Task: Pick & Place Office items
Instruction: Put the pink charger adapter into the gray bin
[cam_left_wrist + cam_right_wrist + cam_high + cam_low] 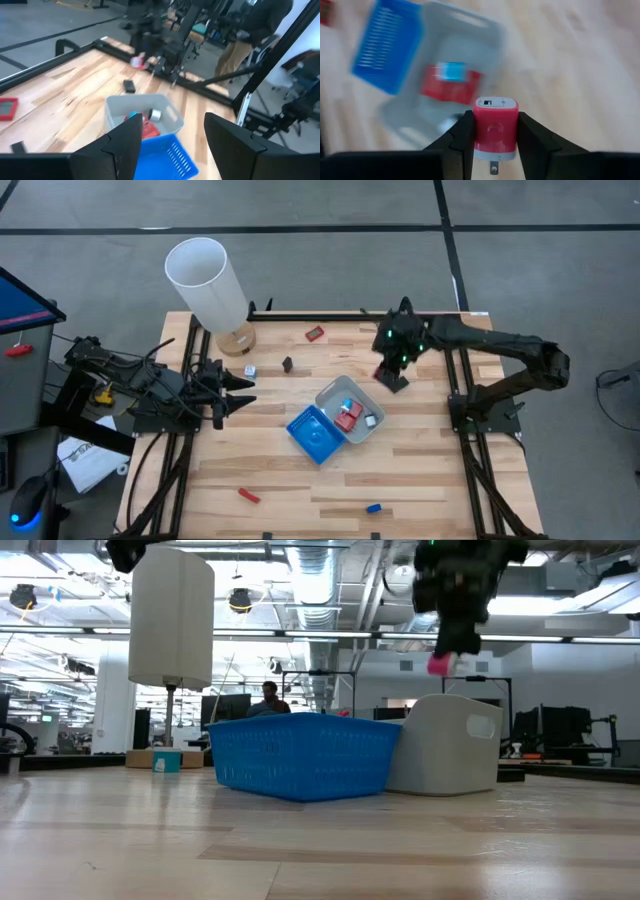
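Note:
My right gripper [390, 376] hangs above the table just beyond the far right corner of the grey tray [368, 395] and is shut on a small red block with a white end [495, 127]. The low view shows the red block [440, 663] high above the trays. The blue tray [312, 435] touches the grey tray's near left side. In the grey tray lie red pieces [348, 417] and a blue piece [347, 405]. My left gripper [240, 395] waits open at the table's left edge, with nothing between its fingers [125, 140]. My right gripper pinches the red block by two opposite sides [479, 132] between its two fingers. The fingers come slanting down from above. The block's white end [495, 103] reaches just past the fingertips, and a metal prong [493, 168] points back toward the wrist. The block is lifted clear of the table.
A tall white cylinder [208, 278] on a wooden base stands at the far left. Loose on the table lie a red piece [314, 333], a black piece [288, 364], a small white piece [250, 370], and near the front edge a red piece [248, 495] and a blue piece [373, 508].

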Motion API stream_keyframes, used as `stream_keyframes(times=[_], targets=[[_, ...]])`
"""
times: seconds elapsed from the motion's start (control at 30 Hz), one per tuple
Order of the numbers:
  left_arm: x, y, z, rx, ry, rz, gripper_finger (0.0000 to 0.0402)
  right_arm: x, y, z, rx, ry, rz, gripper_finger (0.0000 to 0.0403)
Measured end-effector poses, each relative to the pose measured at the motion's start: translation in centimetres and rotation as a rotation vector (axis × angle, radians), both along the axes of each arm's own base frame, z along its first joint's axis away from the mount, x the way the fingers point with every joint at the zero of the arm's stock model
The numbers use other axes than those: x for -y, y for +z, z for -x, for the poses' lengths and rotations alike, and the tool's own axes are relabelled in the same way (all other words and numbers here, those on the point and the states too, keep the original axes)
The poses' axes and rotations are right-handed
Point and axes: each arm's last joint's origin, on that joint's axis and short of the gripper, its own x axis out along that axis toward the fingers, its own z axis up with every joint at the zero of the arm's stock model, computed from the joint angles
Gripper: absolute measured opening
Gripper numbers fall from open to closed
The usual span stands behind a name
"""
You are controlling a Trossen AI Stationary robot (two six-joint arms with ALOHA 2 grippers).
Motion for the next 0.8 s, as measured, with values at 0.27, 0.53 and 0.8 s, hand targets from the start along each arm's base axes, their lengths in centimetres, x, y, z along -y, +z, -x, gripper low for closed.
stream_keyframes(times=[0.27,0.53,0.8], targets=[[-0.1,-0.8,0.2,-0.079,-0.013,-0.033,0.0210,-7.5,0.7,-2.7,0.113,-0.003,-0.154,0.0103],[-0.1,-1.0,0.3,-0.109,-0.021,-0.044,0.0210,-11.4,-1.6,-5.1,0.072,-0.157,-0.176,0.0103],[0.1,-1.2,0.3,-0.126,-0.072,-0.040,0.0210,-10.4,-3.8,-7.1,-0.049,-0.370,-0.169,0.0103]])
